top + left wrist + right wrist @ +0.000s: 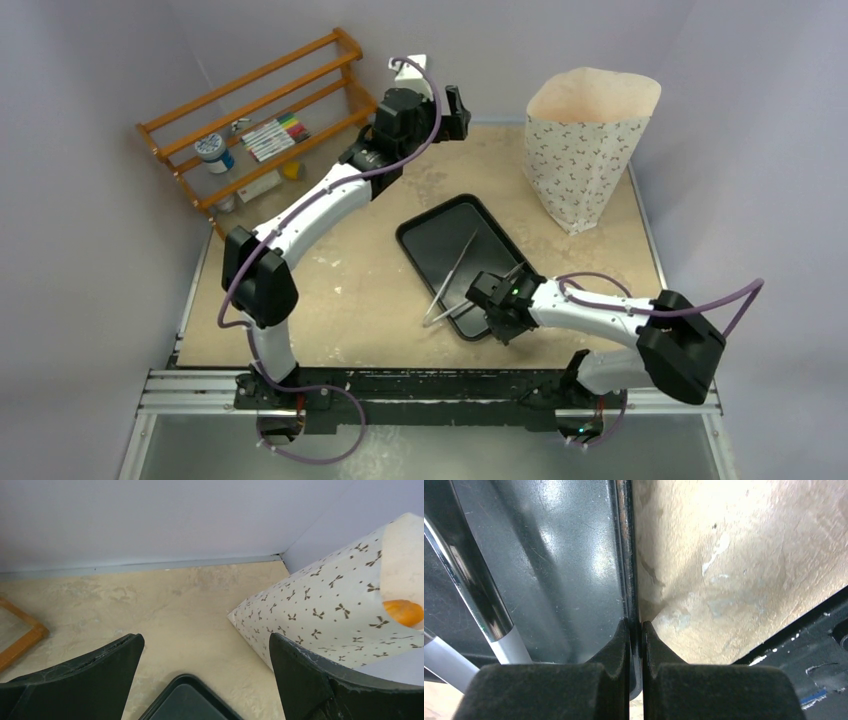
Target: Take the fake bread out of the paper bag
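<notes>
Pinching black tray (549, 555) rim: right claw (636, 630) | tongs (471, 580) lying there; left claw (204, 640) wide near paper bag (320, 605)

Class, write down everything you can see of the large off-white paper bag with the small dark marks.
The large off-white paper bag stands upright on the beige table, at its far right corner, mouth open upward. Small dark bow-like marks scatter over its outside; the inside is peach-tan. It narrows toward its base. In the left wrist view an orange rounded item shows inside the mouth. Nothing grips it.
</notes>
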